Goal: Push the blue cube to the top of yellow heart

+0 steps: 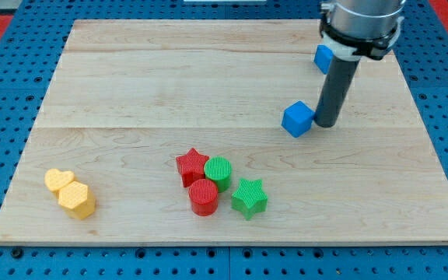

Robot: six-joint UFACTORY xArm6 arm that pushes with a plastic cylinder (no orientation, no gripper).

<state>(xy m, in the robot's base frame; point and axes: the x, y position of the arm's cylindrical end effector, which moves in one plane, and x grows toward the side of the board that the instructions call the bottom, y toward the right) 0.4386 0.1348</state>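
Observation:
A blue cube (297,119) lies on the wooden board right of centre. My tip (325,124) stands just at the cube's right side, touching or nearly touching it. A yellow heart (57,180) lies near the board's lower left corner, far to the left of the cube. A yellow hexagon (77,199) touches the heart at its lower right. A second blue block (323,56) shows at the upper right, partly hidden behind my rod.
A cluster lies at the bottom centre: a red star (192,166), a green cylinder (218,170), a red cylinder (204,197) and a green star (249,197). The board (208,78) rests on a blue pegboard.

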